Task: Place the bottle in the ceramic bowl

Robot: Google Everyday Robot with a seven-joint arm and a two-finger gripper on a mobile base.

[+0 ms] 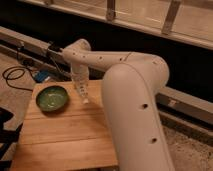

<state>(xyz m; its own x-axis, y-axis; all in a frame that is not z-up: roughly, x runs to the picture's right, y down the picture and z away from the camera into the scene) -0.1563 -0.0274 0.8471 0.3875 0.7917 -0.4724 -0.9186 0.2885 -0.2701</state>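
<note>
The green ceramic bowl (52, 98) sits on the far left part of the wooden table (65, 142). My gripper (80, 86) hangs from the white arm just right of the bowl, above the table's far edge. It is shut on the small white bottle (84, 96), which points down with its narrow cap lowest. The bottle hangs well above the wood, close to the bowl's right rim but outside it.
My large white arm (135, 105) fills the right side and covers the table's right part. Black cables (14, 76) and a blue object (43, 76) lie on the floor behind the table. A dark wall with rails runs along the back.
</note>
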